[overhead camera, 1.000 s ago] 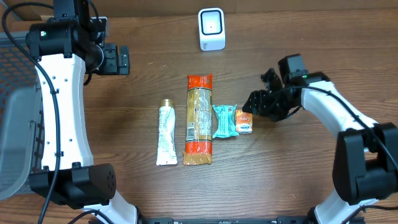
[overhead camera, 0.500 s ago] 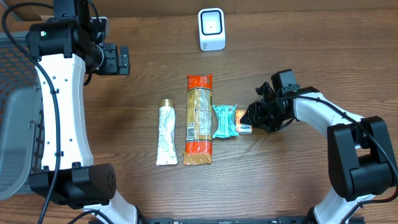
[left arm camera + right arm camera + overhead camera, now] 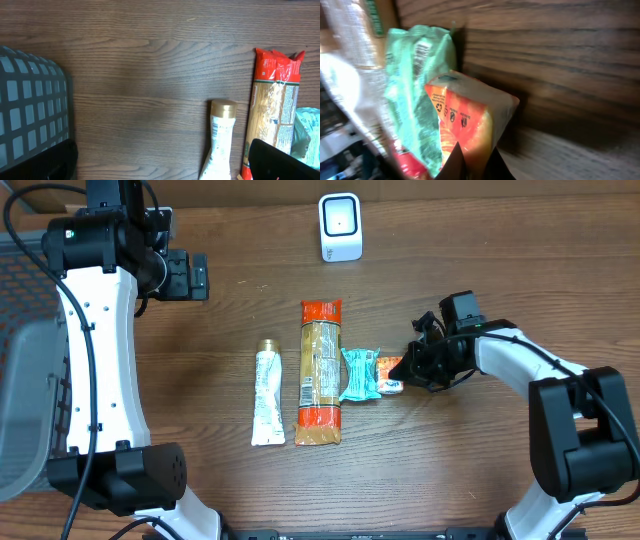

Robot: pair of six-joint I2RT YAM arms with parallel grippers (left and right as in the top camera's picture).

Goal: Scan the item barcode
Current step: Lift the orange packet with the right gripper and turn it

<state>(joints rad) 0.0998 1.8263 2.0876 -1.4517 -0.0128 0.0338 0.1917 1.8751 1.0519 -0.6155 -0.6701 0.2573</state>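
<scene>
Evidently right end effector [image 3: 408,369] pinches orange packet [image 3: 391,373].

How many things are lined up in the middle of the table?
4. From the left: a white tube, a long pasta bag, a teal packet, and a small orange pack at the right end, pinched by the right gripper. Nothing seems hidden behind them.

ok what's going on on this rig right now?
The right gripper is shut on the edge of the orange packet, beside the teal pouch on the table. The left gripper hangs open, away from them. The white scanner stands at the far edge, nothing presented to it yet.
</scene>
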